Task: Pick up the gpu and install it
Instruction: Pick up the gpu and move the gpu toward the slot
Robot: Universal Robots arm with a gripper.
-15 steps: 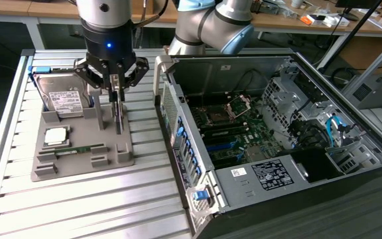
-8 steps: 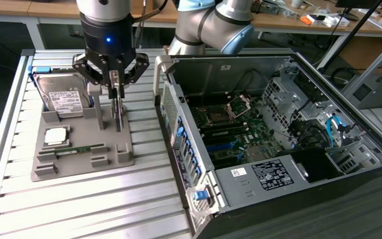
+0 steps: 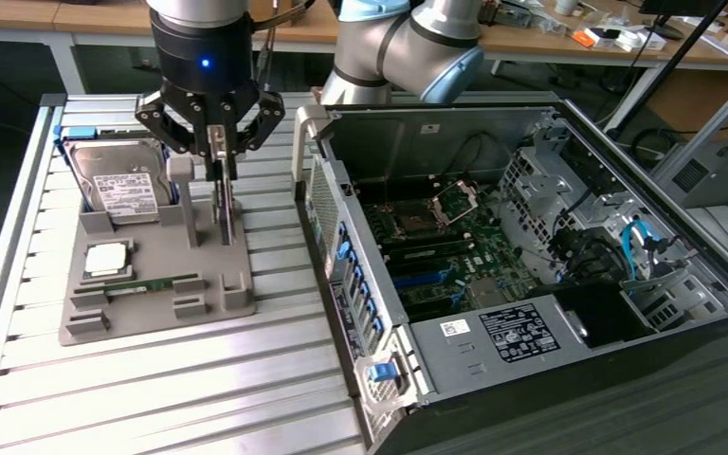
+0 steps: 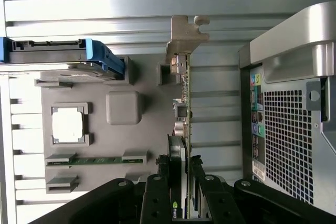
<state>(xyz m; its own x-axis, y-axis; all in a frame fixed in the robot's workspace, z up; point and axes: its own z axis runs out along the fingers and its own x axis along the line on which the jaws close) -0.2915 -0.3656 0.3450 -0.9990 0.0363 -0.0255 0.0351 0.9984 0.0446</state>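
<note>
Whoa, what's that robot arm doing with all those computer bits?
The robot arm's gripper is right at the top edge of the gpu, a thin card held upright above the gray holder. The card is already lifted out. In the holder are a hard drive, a square chip and a green memory stick. The open computer case lies on the exterior view's right.
</note>
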